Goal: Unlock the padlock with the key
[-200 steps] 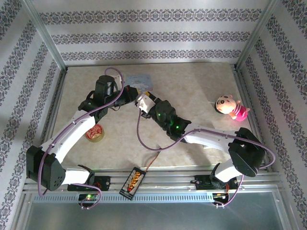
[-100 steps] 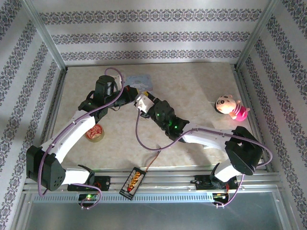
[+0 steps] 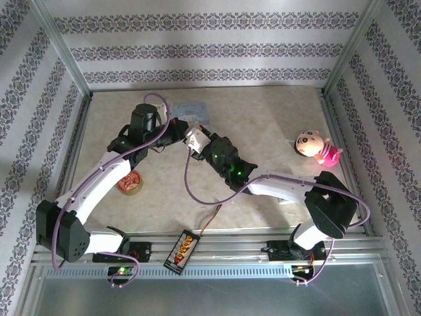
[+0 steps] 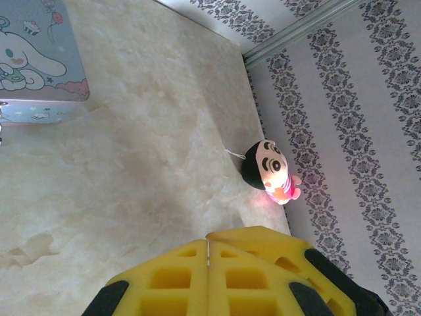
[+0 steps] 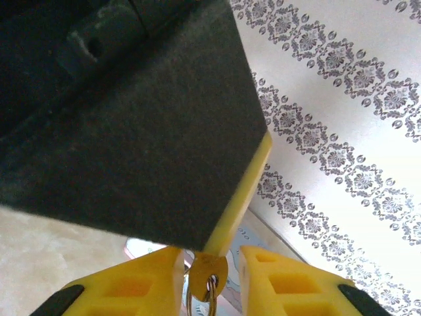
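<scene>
Your right gripper [image 5: 210,260] has narrowed around the key [image 5: 208,268] (clamped or not, I cannot tell), left gripper [image 4: 208,245] pressed together; confirm grip before turning.

key [image 5: 209,268]: shiny brass-coloured metal | table [image 4: 131,164]: smooth marble-look surface

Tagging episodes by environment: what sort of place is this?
Probably a lab robot cell dressed as a room, not a real home. Aluminium frame posts hold wallpaper panels on three sides. The left arm and right arm are bolted to a rail at the tabletop's near edge.
</scene>
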You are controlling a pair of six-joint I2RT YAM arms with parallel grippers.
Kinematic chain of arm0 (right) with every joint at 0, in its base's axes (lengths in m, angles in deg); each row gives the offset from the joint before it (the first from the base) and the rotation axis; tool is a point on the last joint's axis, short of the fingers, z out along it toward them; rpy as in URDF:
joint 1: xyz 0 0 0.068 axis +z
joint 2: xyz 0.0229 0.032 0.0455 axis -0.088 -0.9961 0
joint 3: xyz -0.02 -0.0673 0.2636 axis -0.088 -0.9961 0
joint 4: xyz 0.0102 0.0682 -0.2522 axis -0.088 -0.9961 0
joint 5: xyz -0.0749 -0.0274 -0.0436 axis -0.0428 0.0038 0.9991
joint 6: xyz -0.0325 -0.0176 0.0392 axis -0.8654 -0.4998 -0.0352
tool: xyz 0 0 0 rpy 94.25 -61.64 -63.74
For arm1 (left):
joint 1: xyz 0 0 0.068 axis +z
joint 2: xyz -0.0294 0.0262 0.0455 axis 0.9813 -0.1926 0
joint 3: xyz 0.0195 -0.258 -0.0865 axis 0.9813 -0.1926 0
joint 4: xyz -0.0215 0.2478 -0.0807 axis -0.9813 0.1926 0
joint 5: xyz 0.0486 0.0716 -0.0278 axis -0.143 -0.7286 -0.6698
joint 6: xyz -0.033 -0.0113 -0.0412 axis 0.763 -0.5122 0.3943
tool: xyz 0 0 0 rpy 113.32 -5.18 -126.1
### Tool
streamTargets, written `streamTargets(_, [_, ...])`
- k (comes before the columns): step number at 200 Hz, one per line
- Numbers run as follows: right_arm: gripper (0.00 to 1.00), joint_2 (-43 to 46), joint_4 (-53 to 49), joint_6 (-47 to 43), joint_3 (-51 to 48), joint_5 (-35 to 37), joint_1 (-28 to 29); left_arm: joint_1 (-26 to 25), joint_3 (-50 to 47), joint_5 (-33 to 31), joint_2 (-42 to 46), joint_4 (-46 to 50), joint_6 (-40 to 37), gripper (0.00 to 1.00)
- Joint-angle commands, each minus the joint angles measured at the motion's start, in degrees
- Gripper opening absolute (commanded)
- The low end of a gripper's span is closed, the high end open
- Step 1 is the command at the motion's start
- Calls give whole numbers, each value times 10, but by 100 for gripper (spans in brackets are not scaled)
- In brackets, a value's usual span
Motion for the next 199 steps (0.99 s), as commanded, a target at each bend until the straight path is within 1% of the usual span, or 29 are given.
streamTargets(1, [18,3,20,5,15,6,-2,5,-1,11,2,15,-3,0])
streamTargets(14, [11,3,20,5,14,6,-2,5,-3,14,1,10,-1,0])
streamTargets(40, [0,1,19,8,10,13,-3,5,-2,22,3,-2,2,0])
streamTargets(59, [0,2,19,14,6,17,-3,4,-6,31,7,-22,6,0])
streamTargets(62, [0,3,19,15,6,18,-3,6,-7,32,7,-25,7,2])
streamTargets(72, [0,5,18,20,4,20,-4,6,-11,34,11,-37,11,13])
streamTargets(88, [0,13,11,37,-2,21,-7,9,-15,29,18,-49,19,23])
streamTargets(106, [0,27,-4,71,-12,20,-16,19,-28,27,30,-81,37,39])
streamTargets(111, [0,31,-11,82,-17,18,-19,21,-33,27,34,-92,43,41])
streamTargets(126, [0,48,-28,114,-30,7,-26,27,-45,25,44,-123,55,42])
streamTargets(146, [0,77,-64,167,-44,-24,-37,33,-47,11,57,-130,43,45])
streamTargets(157, [0,97,-96,211,-48,-63,-51,35,-48,-5,65,-124,26,48])
streamTargets(170, [0,121,-137,280,-47,-138,-81,38,-48,-21,72,-117,4,50])
streamTargets(188, [0,141,-178,396,-41,-285,-144,40,-50,-22,80,-121,-36,55])
streamTargets(199, [0,138,-181,466,-37,-395,-188,39,-50,-17,82,-118,-62,60])
